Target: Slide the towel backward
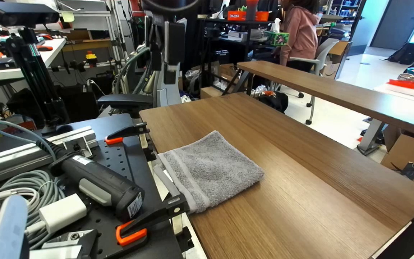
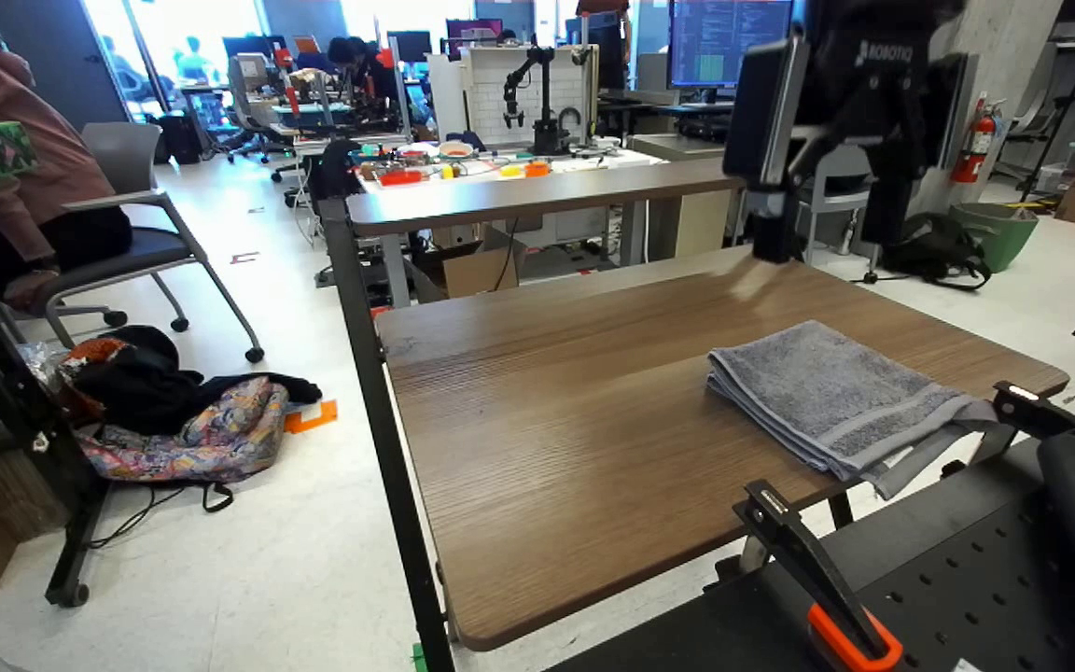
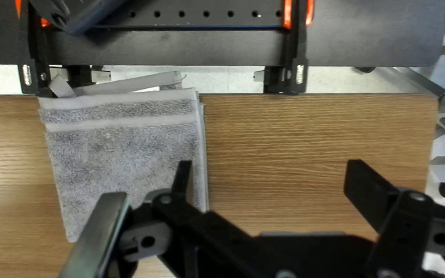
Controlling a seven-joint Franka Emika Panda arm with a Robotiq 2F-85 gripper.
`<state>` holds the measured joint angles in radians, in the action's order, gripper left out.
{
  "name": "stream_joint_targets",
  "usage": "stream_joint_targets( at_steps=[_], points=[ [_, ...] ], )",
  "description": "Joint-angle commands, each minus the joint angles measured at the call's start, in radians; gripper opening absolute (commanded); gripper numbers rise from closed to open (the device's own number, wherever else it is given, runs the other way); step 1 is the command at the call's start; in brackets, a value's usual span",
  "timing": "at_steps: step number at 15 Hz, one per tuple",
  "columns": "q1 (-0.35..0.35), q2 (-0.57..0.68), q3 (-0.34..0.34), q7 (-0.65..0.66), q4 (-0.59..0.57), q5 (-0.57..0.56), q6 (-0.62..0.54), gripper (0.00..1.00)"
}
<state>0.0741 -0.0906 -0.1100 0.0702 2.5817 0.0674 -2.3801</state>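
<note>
The grey folded towel (image 1: 216,167) lies flat on the brown wooden table (image 1: 300,190). Its banded edge and a loose strip reach over the table edge at the gap beside the black bench; this also shows in an exterior view (image 2: 827,392). In the wrist view the towel (image 3: 126,154) lies on the left, partly hidden by a finger. My gripper (image 3: 270,166) is open and empty, with its fingers wide apart. It hangs above the table, clear of the towel, in an exterior view (image 2: 831,229).
A black perforated bench (image 1: 115,158) with two orange-and-black clamps (image 1: 131,233), a black handheld tool (image 1: 99,183) and coiled cables adjoins the table across a narrow gap. A raised wooden shelf (image 2: 547,201) runs along the table's far side. A person sits beyond.
</note>
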Motion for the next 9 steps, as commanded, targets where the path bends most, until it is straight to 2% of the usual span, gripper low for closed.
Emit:
stream_joint_targets(
  at_steps=[1,9],
  points=[
    [-0.026,0.137,0.027,0.062,-0.043,-0.089,-0.077,1.0],
    [-0.045,0.335,0.134,0.094,-0.103,-0.145,-0.198,1.0]
  ],
)
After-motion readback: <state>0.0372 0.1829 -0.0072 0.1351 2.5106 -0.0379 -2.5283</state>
